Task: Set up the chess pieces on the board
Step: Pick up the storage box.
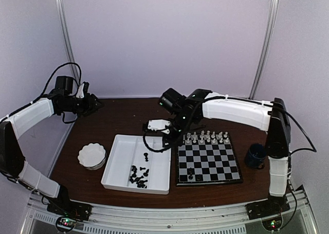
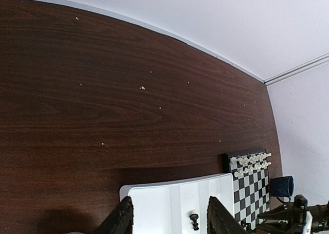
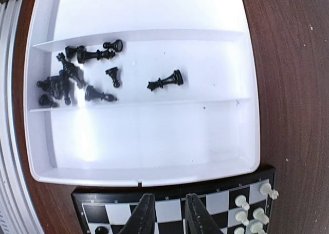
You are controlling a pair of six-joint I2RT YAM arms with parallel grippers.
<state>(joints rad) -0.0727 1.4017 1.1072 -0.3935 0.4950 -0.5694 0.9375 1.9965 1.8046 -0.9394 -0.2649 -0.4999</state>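
White tray [image 3: 154, 136], middle compartment: black chessmen [image 3: 66, 81], mostly toppled.

The top external camera sat above and behind the arm bases, looking down and forward over the whole table [image 1: 118, 121] toward its far edge. The left wrist camera hung over the table's far left part, looking obliquely across bare wood toward the far right corner, with the white tray [image 2: 164, 208] and the board [image 2: 254, 190] at the lower edge of its view. The right wrist camera looked straight down from close by at the tray and the board's left edge. All three views shared both.
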